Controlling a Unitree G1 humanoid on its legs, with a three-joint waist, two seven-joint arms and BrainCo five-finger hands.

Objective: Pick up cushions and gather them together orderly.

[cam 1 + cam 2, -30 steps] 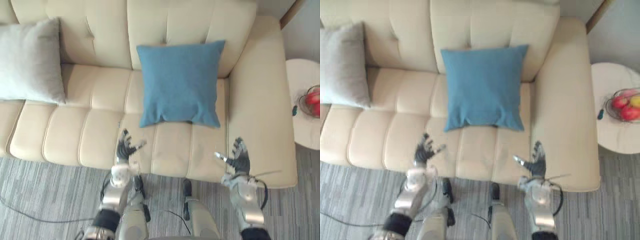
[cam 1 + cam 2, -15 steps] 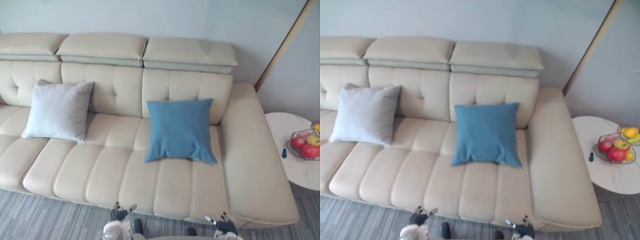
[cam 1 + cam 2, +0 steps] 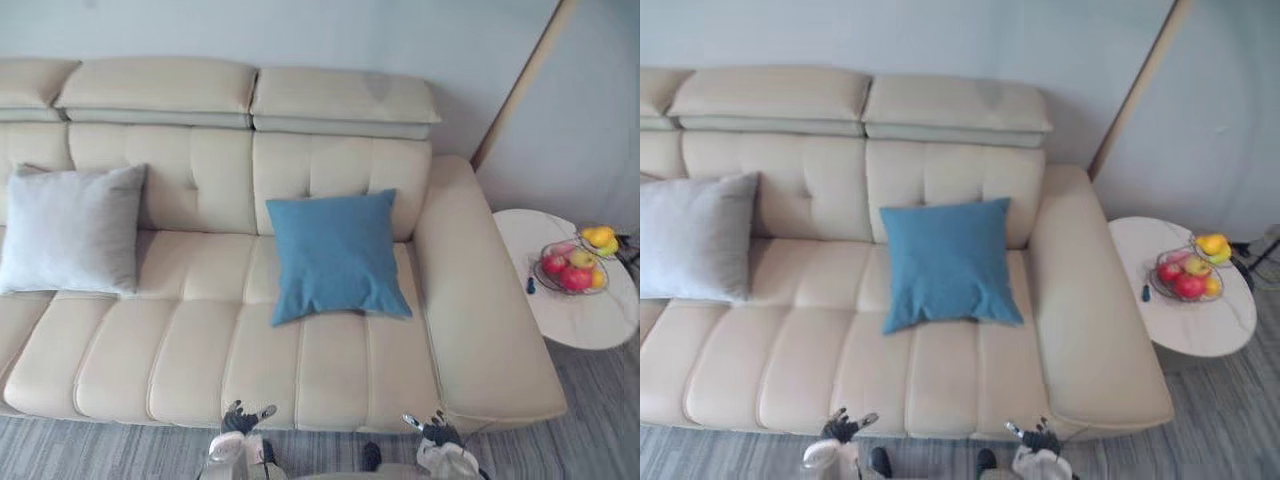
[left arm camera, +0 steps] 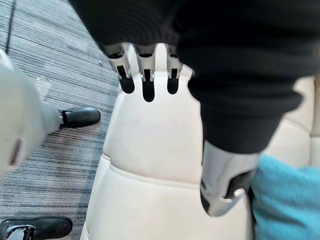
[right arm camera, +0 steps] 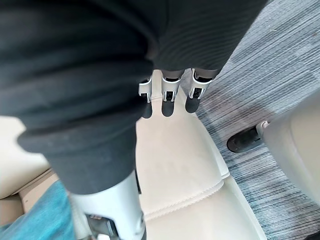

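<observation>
The cream sofa carries a grey cushion near its left edge and a blue cushion leaning on the backrest toward its right arm. Both lie well apart from the left hand and right hand, which are at the front edge with fingers straight, empty.

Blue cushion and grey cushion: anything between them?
Bare sofa seat between the grey cushion and the blue cushion, as the left eye view shows.

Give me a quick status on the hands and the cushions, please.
Left hand, right hand open, empty, before the sofa. Blue cushion and grey cushion apart, untouched. No obstacle seen.
</observation>
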